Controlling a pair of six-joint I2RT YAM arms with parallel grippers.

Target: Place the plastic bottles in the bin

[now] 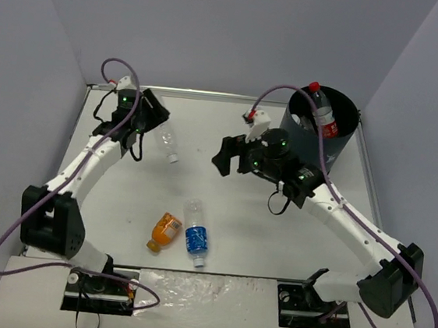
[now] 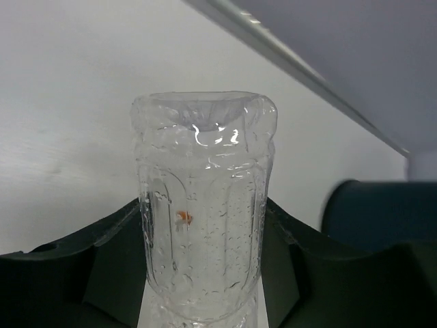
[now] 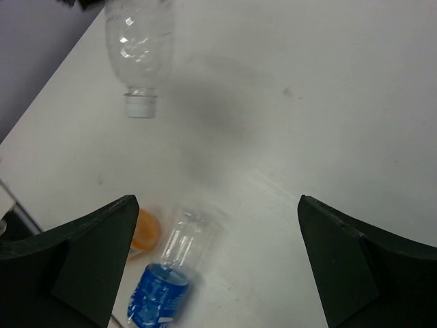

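My left gripper (image 1: 155,118) is shut on a clear white-capped bottle (image 1: 167,140) and holds it above the table at the far left; the bottle fills the left wrist view (image 2: 203,205) between the fingers (image 2: 89,273). It also shows in the right wrist view (image 3: 138,48). My right gripper (image 1: 224,157) is open and empty over mid table, left of the dark bin (image 1: 320,131). A red-capped bottle (image 1: 322,112) leans in the bin. An orange-filled bottle (image 1: 165,231) and a blue-labelled bottle (image 1: 195,236) lie near the front; the right wrist view shows the blue-labelled (image 3: 164,287) and the orange-filled (image 3: 145,232) ones.
The bin also shows as a dark curve in the left wrist view (image 2: 379,212). Grey walls close the table at the back and sides. The arm bases stand at the near edge.
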